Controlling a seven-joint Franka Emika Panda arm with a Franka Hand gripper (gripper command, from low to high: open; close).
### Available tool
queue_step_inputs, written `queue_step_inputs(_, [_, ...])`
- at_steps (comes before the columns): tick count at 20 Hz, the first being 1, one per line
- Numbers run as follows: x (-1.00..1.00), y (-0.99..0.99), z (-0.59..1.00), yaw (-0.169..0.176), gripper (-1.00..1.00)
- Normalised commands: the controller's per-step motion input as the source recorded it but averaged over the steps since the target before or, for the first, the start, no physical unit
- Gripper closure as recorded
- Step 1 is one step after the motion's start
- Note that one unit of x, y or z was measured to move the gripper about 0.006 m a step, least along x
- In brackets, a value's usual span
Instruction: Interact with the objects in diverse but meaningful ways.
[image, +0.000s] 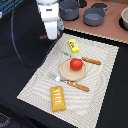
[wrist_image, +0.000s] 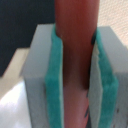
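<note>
My gripper (image: 52, 34) hangs above the far corner of the woven placemat (image: 35, 85), towards the exterior view's left. In the wrist view the gripper (wrist_image: 76, 80) is shut on a reddish-brown sausage (wrist_image: 75, 40), and a teal pad (wrist_image: 54, 85) presses on each side of it. A reddish tip shows beside the gripper in the exterior view, most likely the sausage (image: 44, 36). A red tomato (image: 75, 63) sits on a tan plate (image: 65, 72) mid-mat. A small yellow block (image: 74, 46) lies beyond the plate. The orange ridged pastry (image: 58, 98) lies at the mat's near edge.
An orange-handled knife (image: 90, 61) lies beyond the plate and an orange-handled fork (image: 72, 83) in front of it. Two grey pots (image: 69, 9) (image: 94, 17) stand on the wooden counter behind. Dark surface surrounds the mat.
</note>
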Motion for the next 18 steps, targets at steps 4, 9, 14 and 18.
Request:
queue_step_inputs(4, [0.53, -0.54, -0.01, 0.0, 1.0])
queue_step_inputs(9, [0.31, -0.53, -0.05, 0.0, 1.0])
queue_step_inputs(14, [0.33, -0.45, -0.02, 0.0, 1.0])
queue_step_inputs(18, [0.35, -0.37, -0.01, 0.0, 1.0])
